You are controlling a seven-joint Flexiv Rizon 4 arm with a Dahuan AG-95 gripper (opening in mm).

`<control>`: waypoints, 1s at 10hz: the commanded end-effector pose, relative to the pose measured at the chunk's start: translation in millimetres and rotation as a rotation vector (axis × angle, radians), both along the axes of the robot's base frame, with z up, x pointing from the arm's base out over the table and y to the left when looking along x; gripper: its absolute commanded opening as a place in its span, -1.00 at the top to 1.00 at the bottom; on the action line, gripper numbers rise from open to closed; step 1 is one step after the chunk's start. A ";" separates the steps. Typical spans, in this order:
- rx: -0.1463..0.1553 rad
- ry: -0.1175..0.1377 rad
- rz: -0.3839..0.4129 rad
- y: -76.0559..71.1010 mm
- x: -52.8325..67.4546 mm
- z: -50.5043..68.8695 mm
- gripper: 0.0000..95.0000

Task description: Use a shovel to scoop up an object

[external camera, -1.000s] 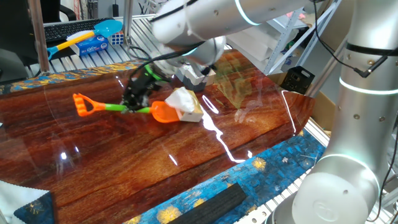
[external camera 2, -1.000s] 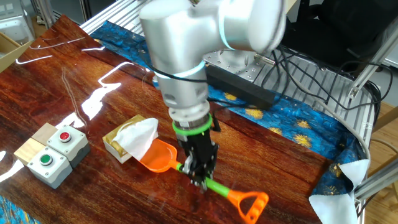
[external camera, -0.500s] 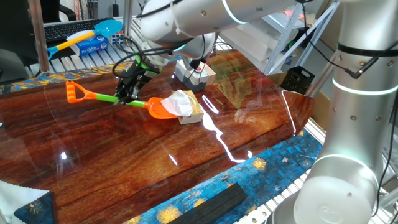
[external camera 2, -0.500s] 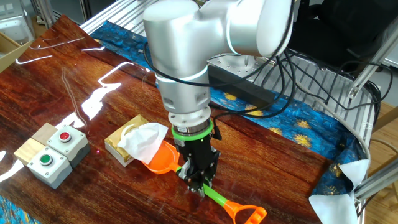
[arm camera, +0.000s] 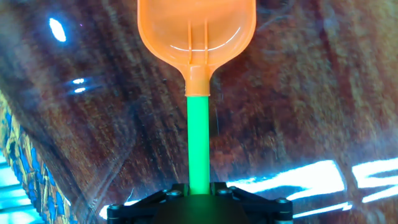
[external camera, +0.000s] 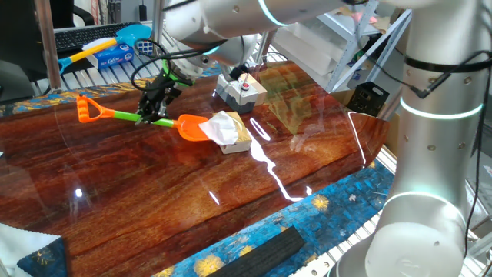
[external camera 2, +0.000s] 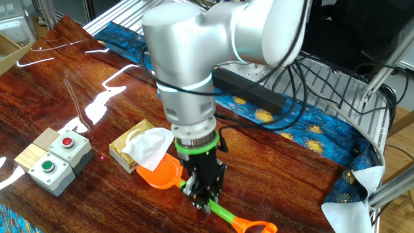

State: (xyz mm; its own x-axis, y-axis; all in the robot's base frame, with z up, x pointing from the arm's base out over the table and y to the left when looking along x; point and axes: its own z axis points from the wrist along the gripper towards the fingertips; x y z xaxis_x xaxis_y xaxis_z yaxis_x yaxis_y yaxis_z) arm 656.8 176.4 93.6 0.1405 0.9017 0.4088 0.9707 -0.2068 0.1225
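**Shovel clamped mid-shaft, blade at the edge of the tissue box**

Nearest the camera in one fixed view, the glossy reddish wooden table (external camera: 154, 208) lies bare, with a flat black strip (external camera: 261, 250) on the blue patterned cloth at its near edge. Further in, the black two-finger gripper (external camera: 152, 115) is closed tight on the lime-green shaft of the small plastic toy shovel (external camera: 134, 117), its orange D-shaped handle sticking out to the left and its orange blade pointing right. Holding the shaft about midway probably keeps the blade steady, so it can slide under a load rather than tip. The hand view shows the shaft running straight out from between the jaws to the blade, well above the wood.

The blade's tip sits right against the small tan box with crumpled white tissue (external camera: 229, 131); whether it touches cannot be told. In the other fixed view the tissue (external camera 2: 150, 145) overhangs the blade's far rim, but the blade is drawing away from the box.

Beyond the box stands a grey box with red and green buttons (external camera 2: 59, 158), near but clear of the blade's line. Farthest back, off the table, lies a blue scoop with a yellow handle (external camera: 108, 42). Nothing blocks the shovel's retreat.
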 end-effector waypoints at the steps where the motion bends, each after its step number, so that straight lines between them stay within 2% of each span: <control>1: -0.264 0.034 0.178 1.5 4.9 -6.3 1.00; 4: -0.299 0.040 0.202 2.3 7.5 -14.8 1.00; 5: -0.324 0.051 0.229 2.6 8.9 -19.6 1.00; 8: -0.340 0.070 0.292 2.5 8.9 -22.3 1.00; 10: -0.352 0.064 0.359 2.0 9.8 -23.8 1.00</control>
